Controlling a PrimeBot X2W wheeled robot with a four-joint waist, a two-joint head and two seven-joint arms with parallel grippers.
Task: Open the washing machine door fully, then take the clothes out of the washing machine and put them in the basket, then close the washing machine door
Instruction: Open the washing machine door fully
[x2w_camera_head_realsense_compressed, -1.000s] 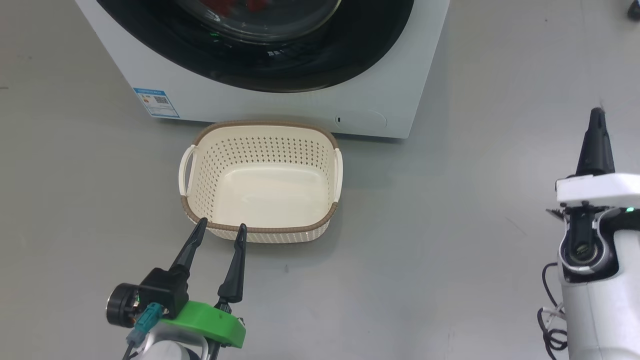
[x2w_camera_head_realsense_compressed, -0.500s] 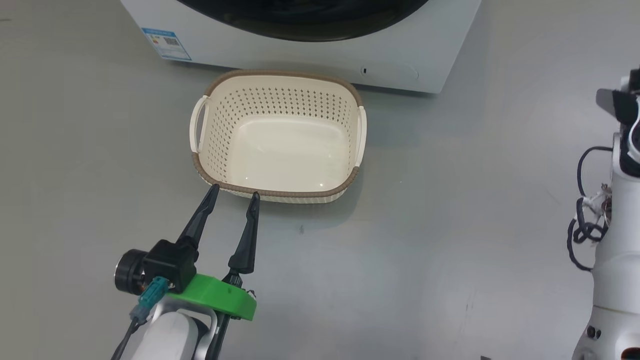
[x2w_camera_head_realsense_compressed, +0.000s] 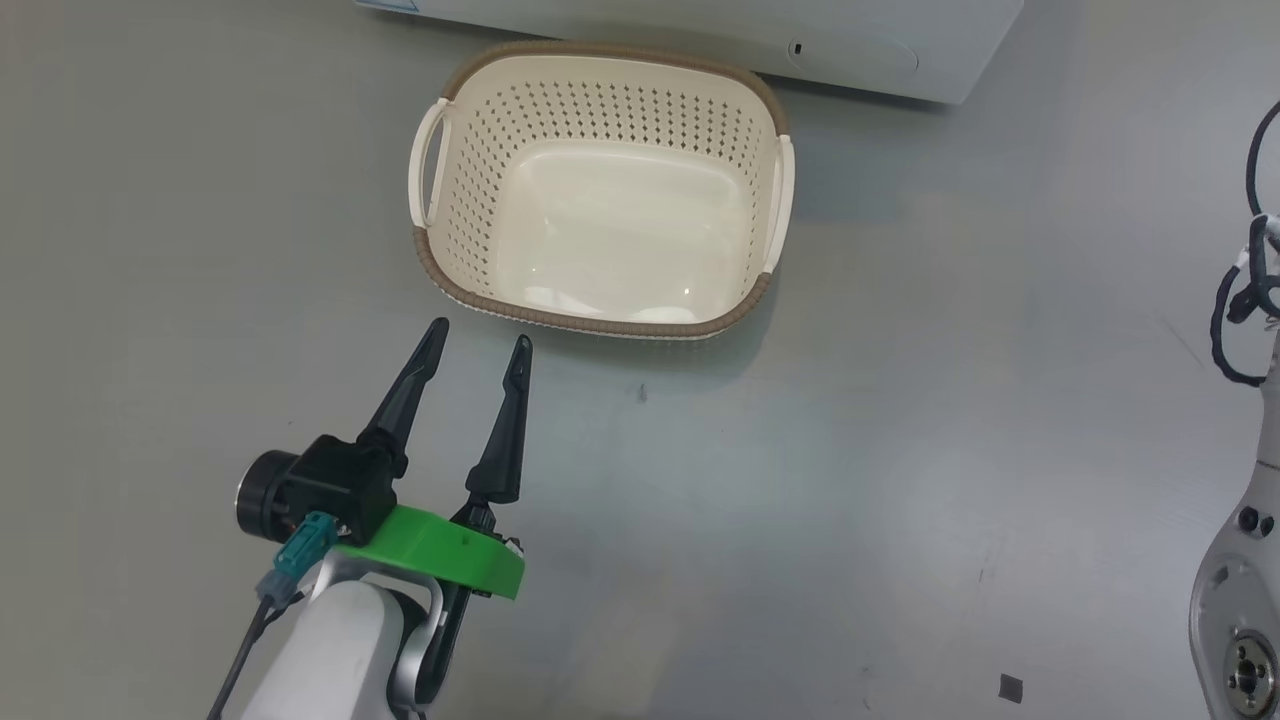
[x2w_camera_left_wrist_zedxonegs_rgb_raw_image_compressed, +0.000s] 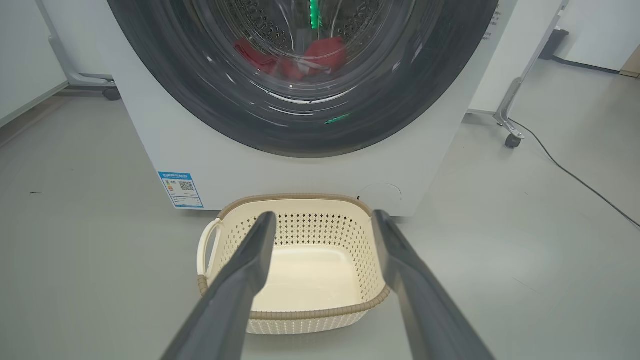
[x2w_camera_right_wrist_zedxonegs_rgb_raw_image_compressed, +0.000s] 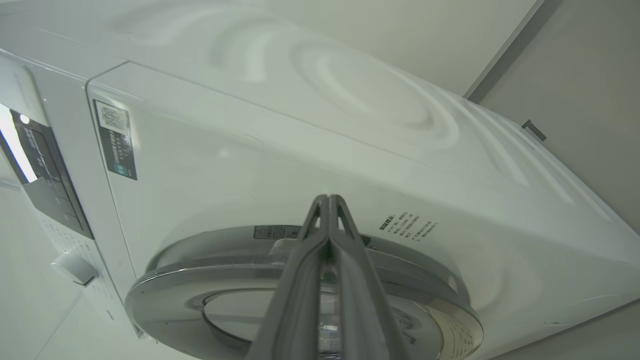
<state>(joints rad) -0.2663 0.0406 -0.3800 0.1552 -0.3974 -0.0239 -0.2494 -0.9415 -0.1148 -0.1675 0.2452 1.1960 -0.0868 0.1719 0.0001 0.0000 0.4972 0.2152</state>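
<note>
my right claw (x2w_camera_right_wrist_zedxonegs_rgb_raw_image_compressed: 329, 199) was pinched shut on nothing, tips pointing at the washing machine door (x2w_camera_right_wrist_zedxonegs_rgb_raw_image_compressed: 225, 260) just ahead, so that arm was nearer. left claw (x2w_camera_head_realsense_compressed: 480, 335) gaped wide, empty, just short of the empty basket (x2w_camera_head_realsense_compressed: 590, 322). door looked closed, red clothes (x2w_camera_left_wrist_zedxonegs_rgb_raw_image_compressed: 325, 52) behind its glass; i saw nothing in the way.

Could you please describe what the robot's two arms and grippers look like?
The left gripper has two long, tapering black fingers on a bright green collar, beside a black block and teal connector; its forearm is pale. The right gripper has dark grey fingers; black cables loop beside its white arm.
</note>
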